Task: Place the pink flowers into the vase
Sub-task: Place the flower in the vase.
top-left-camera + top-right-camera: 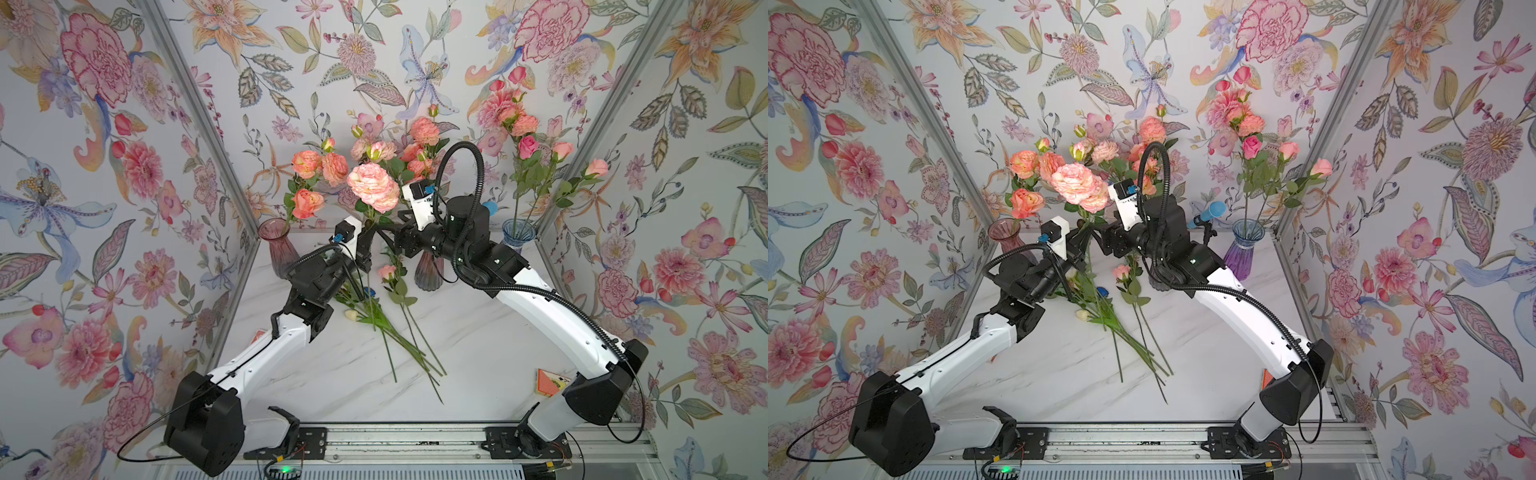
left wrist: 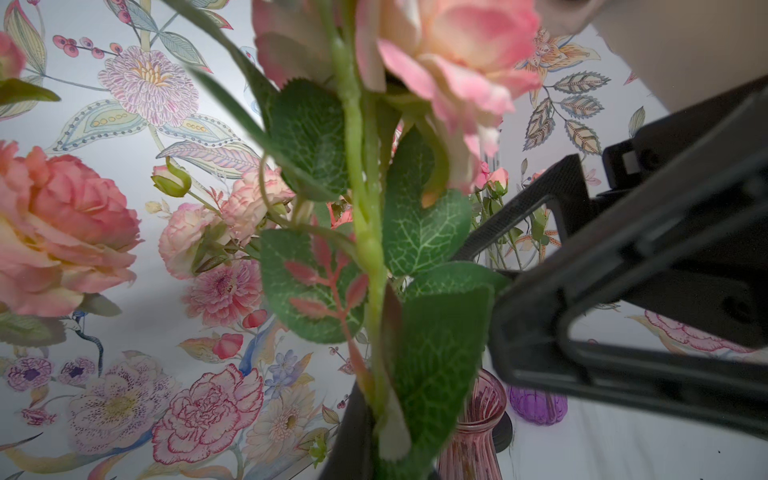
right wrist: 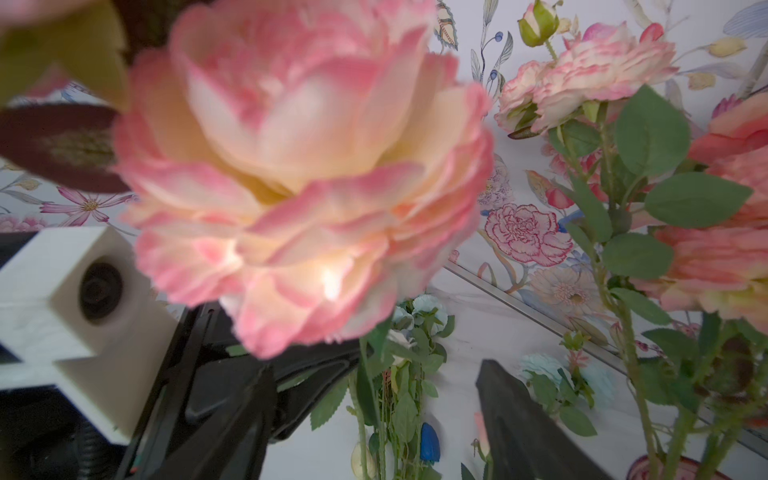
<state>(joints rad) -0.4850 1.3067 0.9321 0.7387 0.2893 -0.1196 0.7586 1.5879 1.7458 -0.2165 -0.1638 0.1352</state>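
My left gripper [image 1: 368, 233] is shut on the green stem [image 2: 374, 291] of a big pink peony [image 1: 372, 187] and holds it upright above the table. In the left wrist view the stem runs down into the left gripper [image 2: 376, 440]. My right gripper [image 3: 374, 419] is open right beside it, with the stem between its spread fingers [image 3: 519, 419] below the bloom [image 3: 299, 166]. Three glass vases stand at the back, each holding pink flowers: a pink vase [image 1: 279, 249], a ribbed maroon vase [image 1: 428, 272] and a blue-purple vase [image 1: 516, 237].
More stems lie crossed on the marble table [image 1: 478, 353], among them a small pink rose [image 1: 387, 272] and pale blue and white flowers [image 3: 424, 307]. An orange card box [image 1: 550, 382] sits by the right arm's base. Flowered walls close in three sides.
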